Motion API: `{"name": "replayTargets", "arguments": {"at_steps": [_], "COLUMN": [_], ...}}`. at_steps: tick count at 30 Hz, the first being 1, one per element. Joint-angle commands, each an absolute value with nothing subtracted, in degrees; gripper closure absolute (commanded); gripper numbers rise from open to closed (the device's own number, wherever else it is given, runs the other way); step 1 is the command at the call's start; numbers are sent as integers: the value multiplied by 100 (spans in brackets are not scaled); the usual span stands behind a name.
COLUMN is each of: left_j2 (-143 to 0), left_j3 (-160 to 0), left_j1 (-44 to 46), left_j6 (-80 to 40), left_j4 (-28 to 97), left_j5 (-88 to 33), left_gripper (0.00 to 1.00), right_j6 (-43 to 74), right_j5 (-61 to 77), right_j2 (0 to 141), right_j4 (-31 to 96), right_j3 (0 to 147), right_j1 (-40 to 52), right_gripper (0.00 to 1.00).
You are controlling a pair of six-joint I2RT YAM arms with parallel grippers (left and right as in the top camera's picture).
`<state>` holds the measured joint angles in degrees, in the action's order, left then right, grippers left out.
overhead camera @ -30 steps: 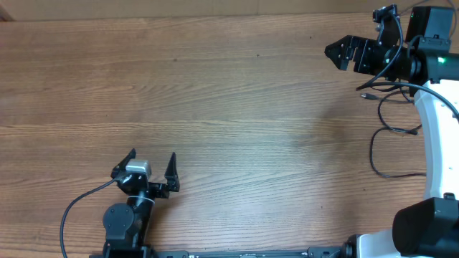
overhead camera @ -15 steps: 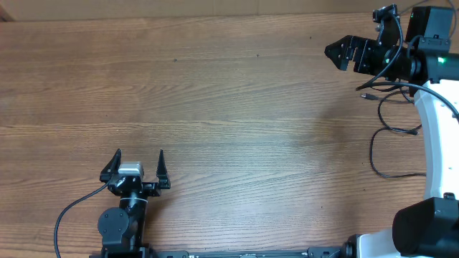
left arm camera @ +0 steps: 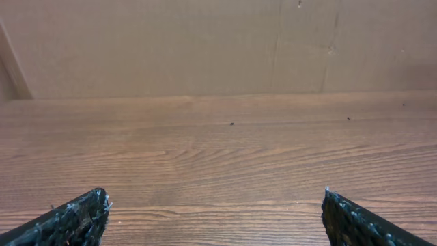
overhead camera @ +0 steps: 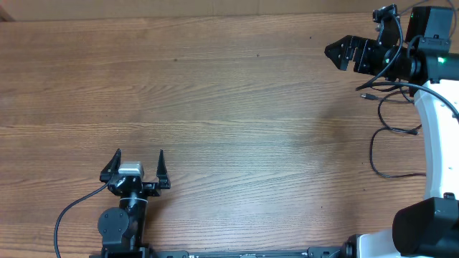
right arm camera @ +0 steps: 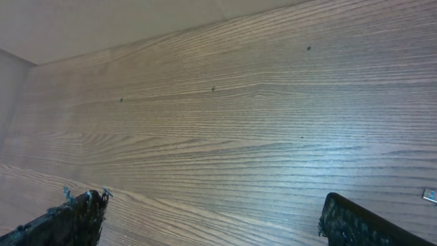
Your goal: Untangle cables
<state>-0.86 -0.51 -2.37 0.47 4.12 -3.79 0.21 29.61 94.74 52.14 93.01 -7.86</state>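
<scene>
1. Wood-grain table [overhead camera: 215, 100] fills the overhead view. The middle of the frame shows only bare boards.
2. Left gripper [overhead camera: 138, 163] sits at lower left of the overhead frame, pointing toward the top edge. Its jaws are spread wide with nothing between them.
3. Left wrist view: the two black fingers [left arm camera: 75, 219] show only in the bottom corners, far apart, with bare wood between them. A beige panel [left arm camera: 205, 41] stands behind the far table edge.
4. Right gripper [overhead camera: 341, 51] is at upper right of the overhead frame, pointing toward the left edge.
5. Right wrist view: the dark fingertips [right arm camera: 72, 219] are in the bottom corners, far apart, and only wood grain lies between them. The jaws are parted and hold nothing.
6. Cables [overhead camera: 372, 153] lie on the table at the right edge of the overhead frame, below the right gripper and just beside the white arm segment [overhead camera: 437, 129]. They are thin black cords in loose curves.
7. One light-tipped plug [overhead camera: 364, 95] points left at the top of the bunch. Where the cords cross near the arm, I cannot tell how they are tangled.
8. Neither gripper touches the cables, and the left one is well apart from them.
</scene>
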Motion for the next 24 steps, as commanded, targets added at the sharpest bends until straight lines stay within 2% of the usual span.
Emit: {"name": "replayTargets", "arguments": {"at_steps": [1, 19, 24], "left_j2": [-21, -21, -21], "left_j3": [-27, -27, -27], "left_j1": [-266, -266, -266], "left_j6": [172, 172, 172], "left_j4": [427, 429, 429], "left_j5": [-298, -298, -298], "left_gripper": [0, 0, 1], "right_j6": [23, 19, -110], "right_j5": [2965, 2672, 2104], "right_j2": [9465, 9472, 9203], "right_j4": [5199, 5207, 5951], "right_j3": [9369, 9369, 9369], "right_j1": [-788, -832, -784], "right_gripper": [0, 0, 0]}}
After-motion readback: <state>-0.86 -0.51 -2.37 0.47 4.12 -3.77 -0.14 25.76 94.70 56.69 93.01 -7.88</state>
